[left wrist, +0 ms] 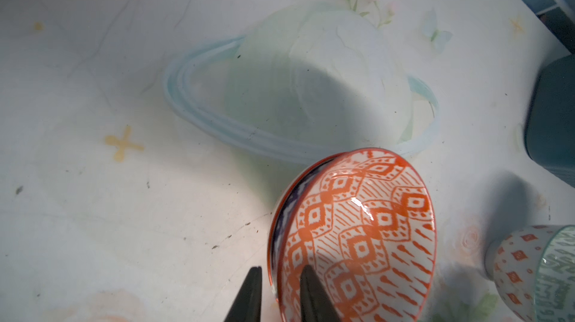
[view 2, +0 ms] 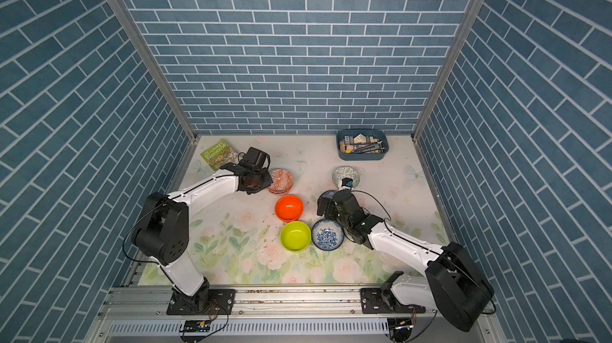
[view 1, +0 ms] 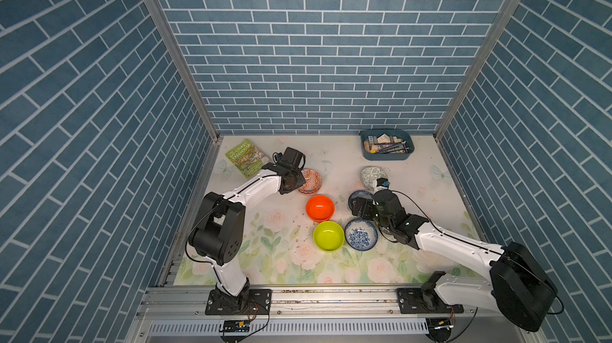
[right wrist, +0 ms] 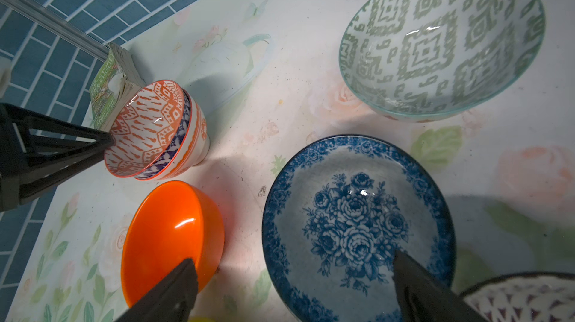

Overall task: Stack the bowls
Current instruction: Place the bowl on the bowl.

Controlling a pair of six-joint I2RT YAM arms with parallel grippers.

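Note:
My left gripper [left wrist: 281,273] is closing on the near rim of an orange-white patterned bowl [left wrist: 357,230], one finger inside and one outside. That bowl sits tilted in a second bowl with a blue lining [right wrist: 177,146] at the back left [view 1: 311,181]. My right gripper [right wrist: 295,273] is open, clear of the plain orange bowl [right wrist: 168,233], both fingers at a blue-white floral bowl [right wrist: 354,227]. A grey-green patterned bowl [view 1: 373,175] stands behind it. The lime-green bowl [view 1: 328,236] and another blue floral bowl [view 1: 361,234] stand nearer the front. A lattice bowl [right wrist: 522,298] shows only in the right wrist view.
A green book [view 1: 246,158] lies at the back left, close behind the left gripper. A blue tray [view 1: 386,144] of small items stands at the back right. Blue brick walls close in three sides of the flowered table [view 1: 265,258].

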